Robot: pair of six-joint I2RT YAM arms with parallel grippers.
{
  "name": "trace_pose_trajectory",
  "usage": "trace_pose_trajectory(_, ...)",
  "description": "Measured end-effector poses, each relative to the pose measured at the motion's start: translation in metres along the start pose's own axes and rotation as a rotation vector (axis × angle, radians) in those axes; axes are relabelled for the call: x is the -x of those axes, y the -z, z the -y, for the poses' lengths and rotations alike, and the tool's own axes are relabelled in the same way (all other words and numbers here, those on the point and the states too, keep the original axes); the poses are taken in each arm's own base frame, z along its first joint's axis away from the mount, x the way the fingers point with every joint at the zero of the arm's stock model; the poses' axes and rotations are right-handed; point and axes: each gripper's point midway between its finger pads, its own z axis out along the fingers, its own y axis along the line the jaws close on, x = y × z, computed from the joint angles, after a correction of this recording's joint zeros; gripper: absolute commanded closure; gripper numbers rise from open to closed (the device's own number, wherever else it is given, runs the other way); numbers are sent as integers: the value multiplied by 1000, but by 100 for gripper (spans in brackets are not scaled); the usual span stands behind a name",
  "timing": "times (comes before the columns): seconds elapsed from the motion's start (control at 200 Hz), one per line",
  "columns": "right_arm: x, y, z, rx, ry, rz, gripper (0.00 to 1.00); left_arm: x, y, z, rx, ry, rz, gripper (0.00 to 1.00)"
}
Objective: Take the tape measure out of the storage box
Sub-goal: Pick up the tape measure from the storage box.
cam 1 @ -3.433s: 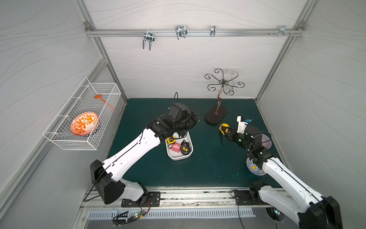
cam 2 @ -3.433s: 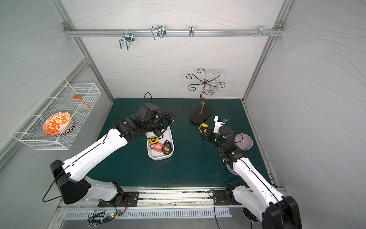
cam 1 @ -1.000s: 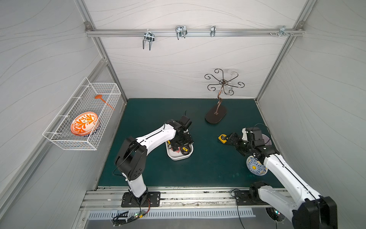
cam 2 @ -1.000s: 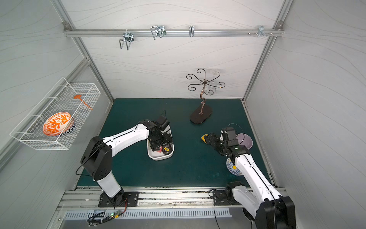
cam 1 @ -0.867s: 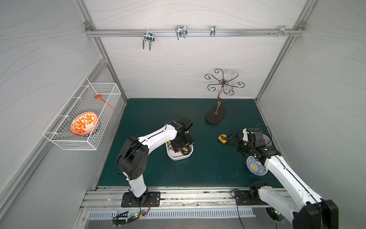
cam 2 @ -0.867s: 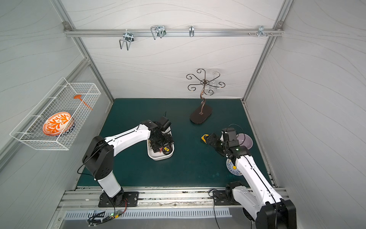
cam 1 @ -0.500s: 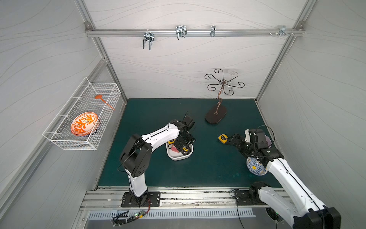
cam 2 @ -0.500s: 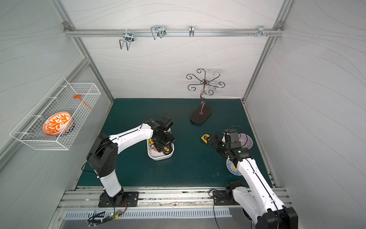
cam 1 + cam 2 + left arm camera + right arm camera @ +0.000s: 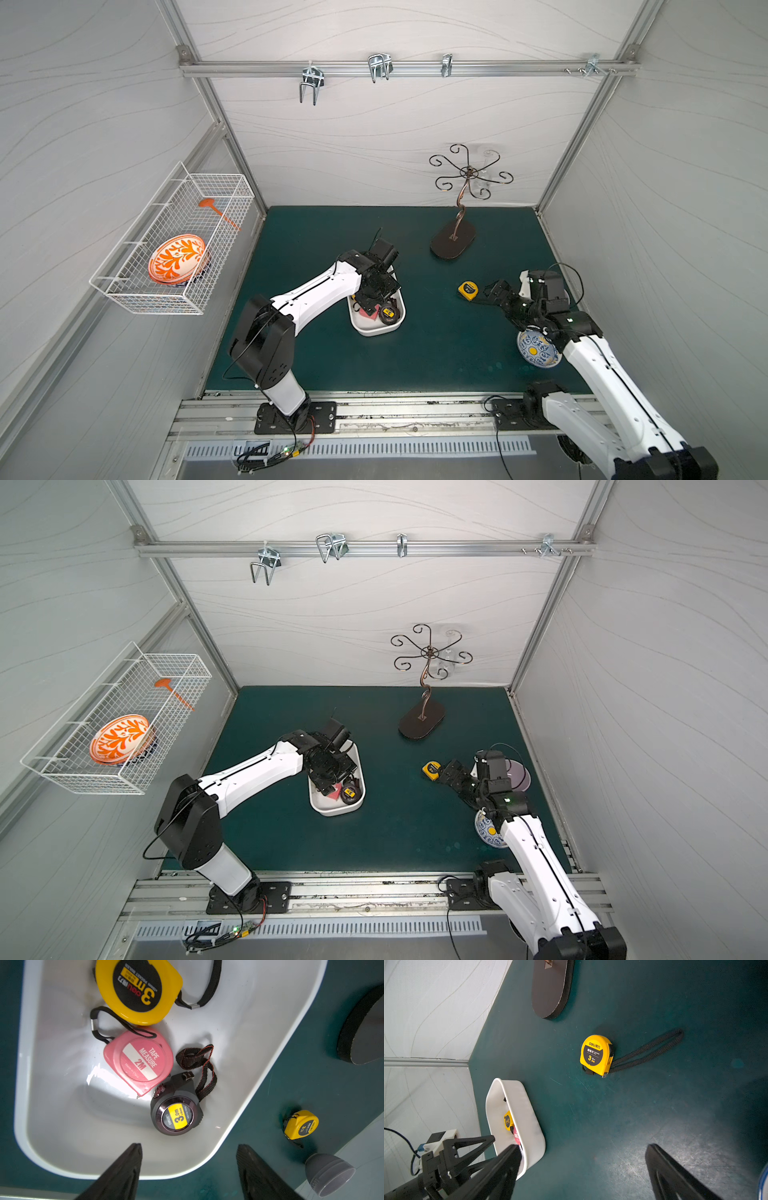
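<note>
The left tool [image 9: 188, 1146] hangs over the storage box [image 9: 376, 330].
Its jaws stand apart, empty; the box holds a large yellow tape measure [image 9: 137, 989], pink tape measure [image 9: 138, 1061] and black tape measure [image 9: 176, 1113]. Further right, a small yellow tape measure [image 9: 596, 1054] lies on the counter [image 9: 436, 353] near the right tool [image 9: 584, 1146], spread and empty.

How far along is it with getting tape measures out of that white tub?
One yellow tape measure lies out on the mat by the open right gripper. The left gripper hangs open over the storage box, gripping nothing. Left inside: yellow tape, pink tape, black tape.
</note>
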Motion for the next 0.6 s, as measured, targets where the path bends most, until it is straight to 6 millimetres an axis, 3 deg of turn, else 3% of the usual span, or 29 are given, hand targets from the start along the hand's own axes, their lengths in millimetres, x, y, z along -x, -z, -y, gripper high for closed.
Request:
trace_pose_trajectory(0.285,0,0,0,-2,0,-1,1,-4,-37,-3,68,-10,-34,20)
trace_pose_trajectory(0.6,0,8,-1,12,4,16,1,-6,-45,-2,74,-19,-35,21)
